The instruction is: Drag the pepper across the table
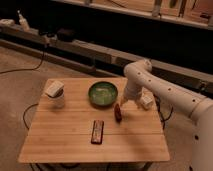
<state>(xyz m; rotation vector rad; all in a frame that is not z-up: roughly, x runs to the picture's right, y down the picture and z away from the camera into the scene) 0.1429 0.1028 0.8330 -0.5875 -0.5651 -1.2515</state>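
Here, green bowl with bare inside, pepper beside it on table, tool at pepper, grip unclear.

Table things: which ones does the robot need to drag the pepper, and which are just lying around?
For the job: pepper; gripper, right by the pepper's far end; table.
Just lying about: green bowl; dark flat block; white cup at the left.

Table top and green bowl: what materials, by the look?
Square light table: wood planks, matte, seams visible. Round green bowl: glossy sheen, perhaps glazed ceramic or plastic. The tool sits right by the small dark red pepper.
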